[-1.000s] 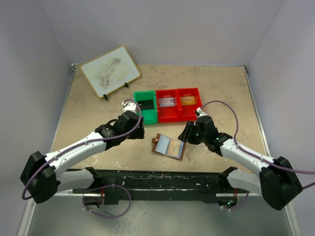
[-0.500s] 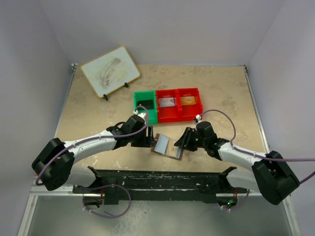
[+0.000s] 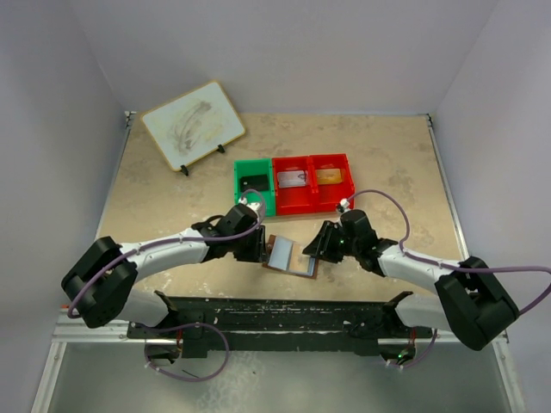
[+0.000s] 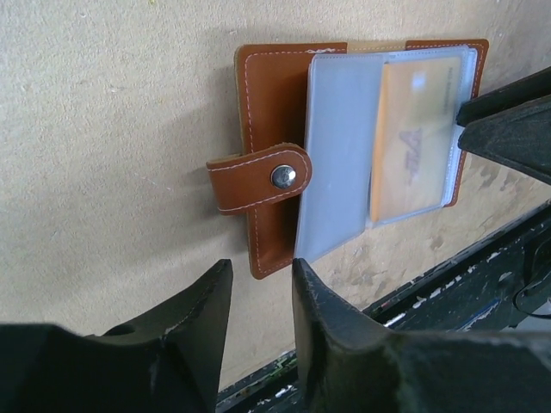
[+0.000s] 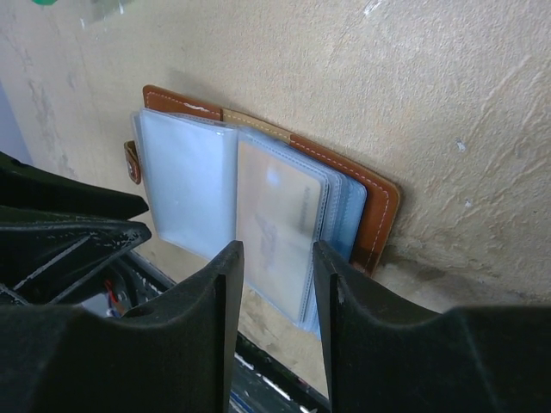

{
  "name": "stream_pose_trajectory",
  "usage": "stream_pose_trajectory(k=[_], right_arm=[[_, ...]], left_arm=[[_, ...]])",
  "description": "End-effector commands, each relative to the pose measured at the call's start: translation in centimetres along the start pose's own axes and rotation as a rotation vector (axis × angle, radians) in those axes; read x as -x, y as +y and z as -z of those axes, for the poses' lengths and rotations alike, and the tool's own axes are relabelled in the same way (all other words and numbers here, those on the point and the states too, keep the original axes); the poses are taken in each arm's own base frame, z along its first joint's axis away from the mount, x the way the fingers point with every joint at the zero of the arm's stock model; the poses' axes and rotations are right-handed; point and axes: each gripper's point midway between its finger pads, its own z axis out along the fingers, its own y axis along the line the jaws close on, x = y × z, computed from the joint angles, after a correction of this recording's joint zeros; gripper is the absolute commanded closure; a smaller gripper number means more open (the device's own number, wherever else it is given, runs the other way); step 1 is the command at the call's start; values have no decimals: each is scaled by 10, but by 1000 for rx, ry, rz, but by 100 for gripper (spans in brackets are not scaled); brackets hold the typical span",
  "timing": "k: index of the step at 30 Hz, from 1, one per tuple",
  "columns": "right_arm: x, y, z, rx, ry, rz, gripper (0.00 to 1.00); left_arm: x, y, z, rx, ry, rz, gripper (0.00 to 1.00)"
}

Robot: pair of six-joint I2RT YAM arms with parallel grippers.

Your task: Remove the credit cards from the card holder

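Basically, the card holder is found lying open and flat on the worktop, close to the near edge and roughly midway across, with a hand parked at each end; its long axis runs left to right, tipped a bit so the right end sits nearer.

The left hand is placed just off the left end, where the snap tab sticks out toward it; its jaws are drawn in to a narrow gap with nothing between them, and the fingertips are right at the leather's edge, though whether contact is made there can't be told.

The right hand is set at the right end, jaws part open; the one orange card that can be made out is tucked in the clear sleeves on that same right side, so the right hand is clearly the nearer one to it. From the right wrist view the sleeve's edge is lined up with the gap between the jaws; whether it's actually being touched or pinched can't be told, and nothing is seen lifted.

So the call would be: card pulled out rightward along the long axis by the right hand, leather pinned by the left; no card looks removed yet.
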Motion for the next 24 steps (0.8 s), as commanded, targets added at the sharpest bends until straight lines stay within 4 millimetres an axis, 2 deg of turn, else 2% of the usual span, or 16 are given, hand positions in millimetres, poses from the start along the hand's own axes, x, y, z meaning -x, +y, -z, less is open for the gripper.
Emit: stream_pose_trajectory(k=[1,8,13,18,24], right_arm=[[5,7,3,6,-19,-8,59],[12,31,11,106,-36,2,60],[8,13,4,26,-26,-22,60],[0,10,-2,39,12,-25,62],[5,29,8,127,-22,-44,63]], left_arm=[[5,-9,-2,-29,-18,-17,70],[4,-12,-7,-42,-13,-15,90],[7,-14,-6,-44,-26,-11,95],[6,-12,-6,-36,-24,-15,100],[6,-11,-6,-25,-26,-22,100]])
